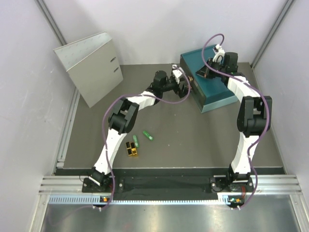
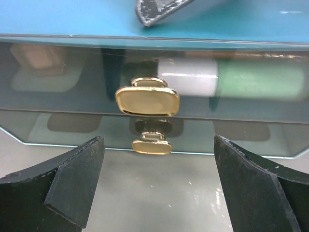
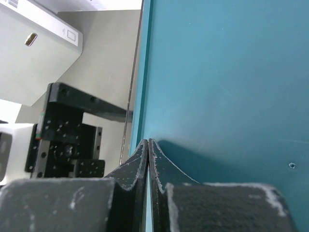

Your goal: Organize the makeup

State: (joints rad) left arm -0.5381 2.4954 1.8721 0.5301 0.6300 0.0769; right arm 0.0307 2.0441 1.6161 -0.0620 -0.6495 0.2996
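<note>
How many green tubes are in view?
3. One green tube and another lie on the table by the gold-and-black block; a white-capped one lies in the drawer. Others may be hidden.

Enclosure: plain white left wall (image 1: 24, 96), back wall (image 1: 154, 29) and right wall (image 1: 289, 96), joined at the far corners by slanting aluminium struts (image 1: 52, 21).
Worktop (image 1: 193, 140): matte dark grey-brown, with an aluminium rail (image 1: 67, 130) along its left edge and slotted aluminium profile (image 1: 63, 182) along the near edge. A shiny steel sheet (image 1: 164, 217) lies in front of that.
Far-left corner: a grey binder (image 1: 91, 67), standing.
Light: even and diffuse, with soft shadows only.
</note>
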